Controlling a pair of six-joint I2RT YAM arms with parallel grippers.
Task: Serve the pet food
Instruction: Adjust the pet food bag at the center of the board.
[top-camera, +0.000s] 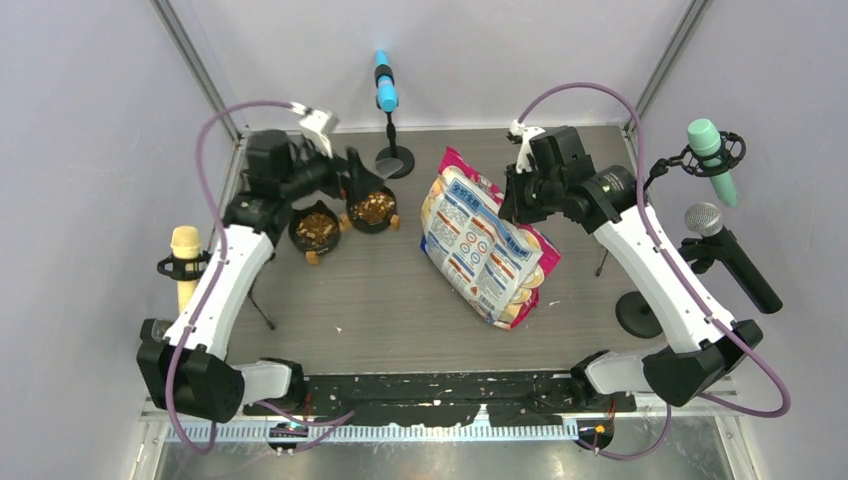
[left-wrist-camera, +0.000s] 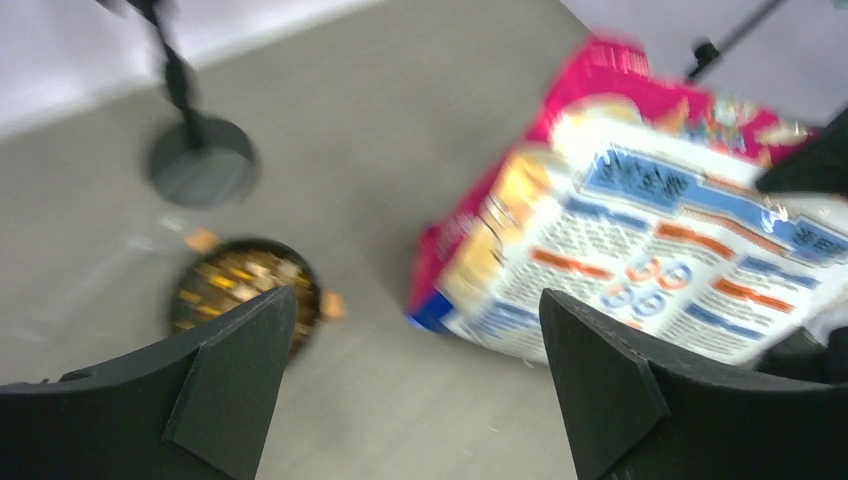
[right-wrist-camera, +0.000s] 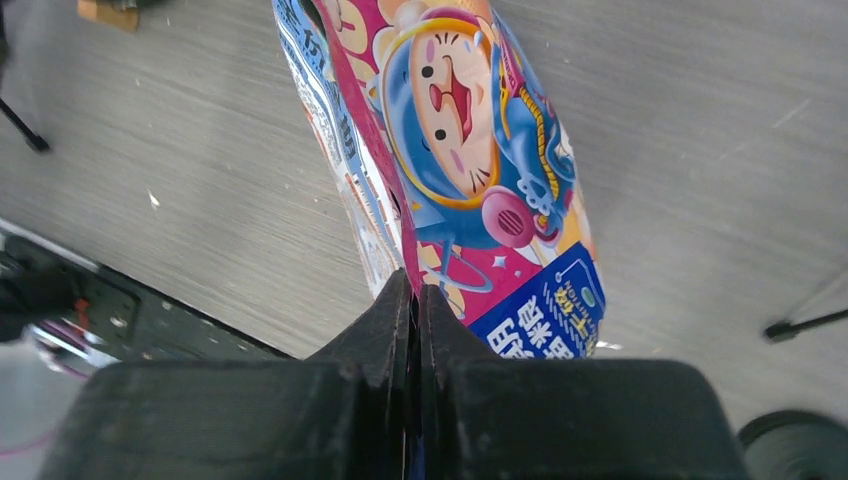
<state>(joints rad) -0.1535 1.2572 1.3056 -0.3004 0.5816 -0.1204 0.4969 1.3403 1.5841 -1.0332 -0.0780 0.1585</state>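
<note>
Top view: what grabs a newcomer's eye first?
The bright pink, white and blue bag dominates mid-table, one edge pinched shut in the right fingers. At the left rear, two black bowls hold brown kibble, with the left fingers spread wide above them.

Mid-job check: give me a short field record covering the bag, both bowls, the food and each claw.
left claw: open, holding nothing, up near the bowls
right claw: shut, pinching an edge of the bag
bag: standing on the table, right of the bowls
left bowl: pet food inside
right bowl: pet food inside
</note>
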